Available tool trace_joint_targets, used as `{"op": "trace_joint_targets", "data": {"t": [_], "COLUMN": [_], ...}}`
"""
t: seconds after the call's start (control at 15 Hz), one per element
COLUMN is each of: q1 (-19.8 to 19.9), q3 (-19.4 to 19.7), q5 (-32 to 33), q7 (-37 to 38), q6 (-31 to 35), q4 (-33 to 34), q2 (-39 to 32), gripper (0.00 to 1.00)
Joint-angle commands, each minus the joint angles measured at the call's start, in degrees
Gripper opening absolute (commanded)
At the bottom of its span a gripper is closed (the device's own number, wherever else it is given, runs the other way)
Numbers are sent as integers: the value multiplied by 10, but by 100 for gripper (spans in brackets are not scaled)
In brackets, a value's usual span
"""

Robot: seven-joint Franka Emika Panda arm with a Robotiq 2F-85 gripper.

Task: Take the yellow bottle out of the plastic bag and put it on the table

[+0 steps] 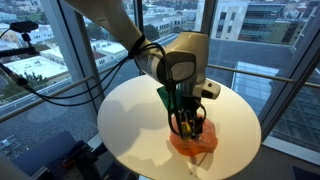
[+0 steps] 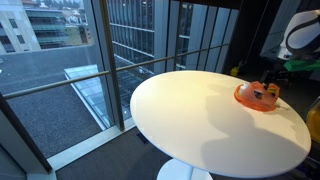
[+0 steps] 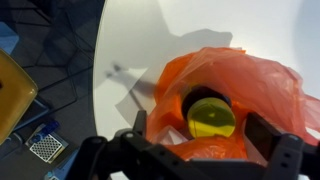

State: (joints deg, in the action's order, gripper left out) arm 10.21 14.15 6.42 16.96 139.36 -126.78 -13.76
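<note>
Locates the yellow bottle (image 3: 211,118) inside the orange plastic bag (image 3: 250,80). Sees it end-on in the wrist view, with the bag's mouth gaping around it.

Places the bag on the round white surface (image 1: 130,110), set in from the edge and somewhat off the middle. Confirms this in an exterior view, with the bag (image 2: 258,96) toward the far edge.

Finds the pincer (image 3: 205,135) lowered over the mouth of the bag, jaws spread apart, one of the fingers (image 3: 272,135) on each side of the bottle. Notes nothing clamped between them. Cannot tell whether the fingers touch the plastic or the bottle. In an exterior view, shows the pincer (image 1: 187,125) pointing straight down into the bag.

Judges the task to be at an early stage:
- **Done:** approach complete, with the pincer lined up on the bottle.
- **Not yet done:** the grasp, the lift and the setting down.

Lists as outstanding:
- closing on the bottle;
- drawing it up clear of the bag;
- setting it on a bare part of the surface beside the bag.

Flags one risk: loose plastic caught between finger and bottle, with the bag likely to rise along with it.
</note>
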Motion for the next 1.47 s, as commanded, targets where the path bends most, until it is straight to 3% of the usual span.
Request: {"op": "trace_joint_targets", "data": {"t": [0.0, 0.33, 0.47, 1.4], "q1": [-7, -9, -10, -5], "q3": [9, 13, 14, 1], "q5": [14, 13, 14, 24], "q7": [25, 32, 32, -19], "q6": [9, 14, 12, -83], "q4": [19, 26, 26, -9], "q2": [-16, -24, -23, 100], "gripper": [73, 32, 20, 20]}}
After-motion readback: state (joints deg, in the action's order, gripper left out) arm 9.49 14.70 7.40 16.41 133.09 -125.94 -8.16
